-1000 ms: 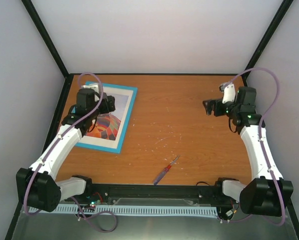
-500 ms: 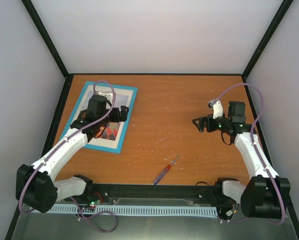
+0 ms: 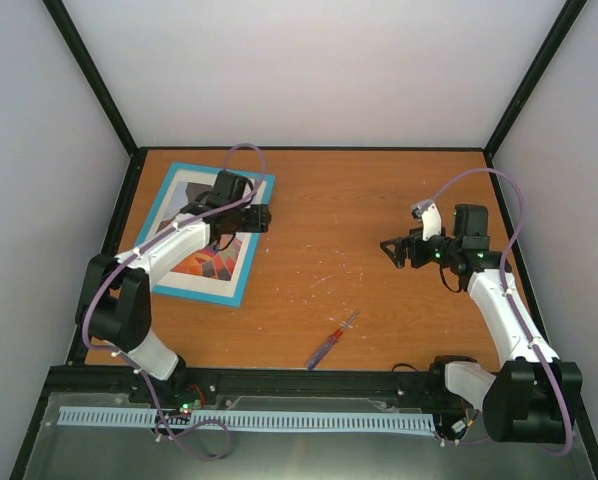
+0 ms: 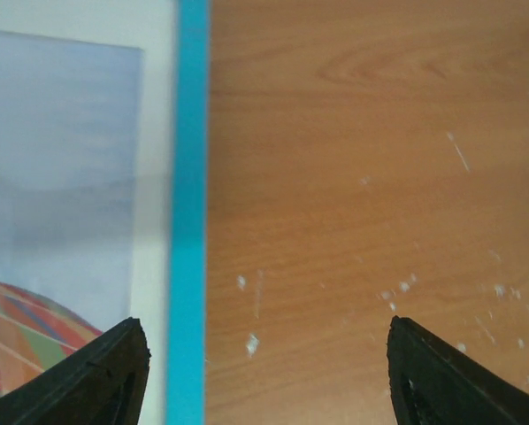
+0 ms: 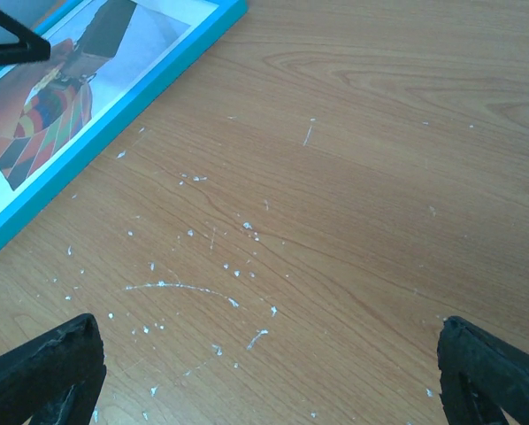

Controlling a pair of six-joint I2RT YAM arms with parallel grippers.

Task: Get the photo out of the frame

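The light-blue frame [image 3: 194, 291] lies face up at the back left of the table, and the photo [image 3: 207, 262] of an orange chequered balloon sits inside it under a white border. My left gripper [image 3: 262, 218] hovers open over the frame's right edge. In the left wrist view one of its fingers [image 4: 114, 376] is above the white border and the other above bare table, with the blue edge [image 4: 190, 221] between them and the photo [image 4: 61, 177] to the left. My right gripper [image 3: 389, 250] hangs open over the table's right half, holding nothing, and its wrist view shows the frame [image 5: 114, 124] far off.
A red-handled screwdriver [image 3: 331, 342] lies near the front middle of the table. White scuffs and specks [image 5: 194, 288] mark the wooden tabletop [image 3: 359, 200]. Black enclosure posts and pale walls stand round the table on three sides.
My left arm has swung right, carrying its gripper from above the photo to the frame's right edge. The right gripper has moved left and slightly nearer. The frame has not moved.
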